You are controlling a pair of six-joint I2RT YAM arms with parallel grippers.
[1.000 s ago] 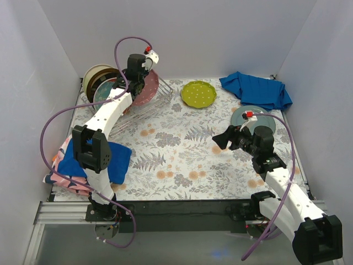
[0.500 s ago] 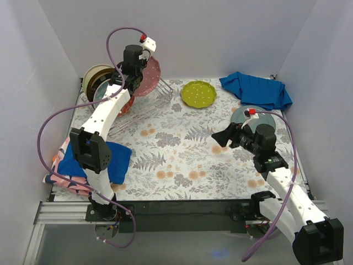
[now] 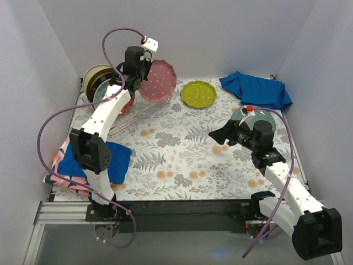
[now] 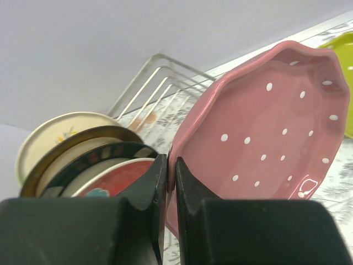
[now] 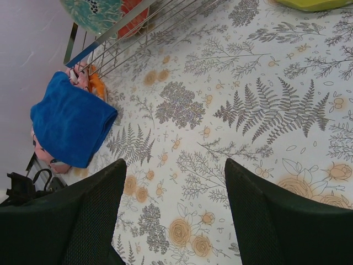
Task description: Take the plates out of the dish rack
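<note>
My left gripper (image 3: pixel 142 77) (image 4: pixel 171 172) is shut on the rim of the pink scalloped plate (image 3: pixel 159 81) (image 4: pixel 265 132), which hangs tilted in the air above the right end of the dish rack (image 3: pixel 144 108) (image 4: pixel 157 88). Several plates still stand in the rack: a cream one (image 4: pixel 60 132), a dark-rimmed one (image 4: pixel 83 144) and a red floral one (image 4: pixel 118 179) (image 5: pixel 91 11). The lime-green plate (image 3: pixel 198 94) lies flat on the table. My right gripper (image 3: pixel 222 137) (image 5: pixel 174 210) hovers open over the table, with a grey-teal plate (image 3: pixel 263 117) behind it.
A crumpled blue cloth (image 3: pixel 256 89) lies at the back right. A folded blue cloth (image 3: pixel 113 160) (image 5: pixel 69 118) sits on pink fabric at the near left. White walls enclose the table on three sides.
The left gripper has lifted the pink plate up out of the rack and swung it to the right. The right gripper has edged slightly left, still open.
</note>
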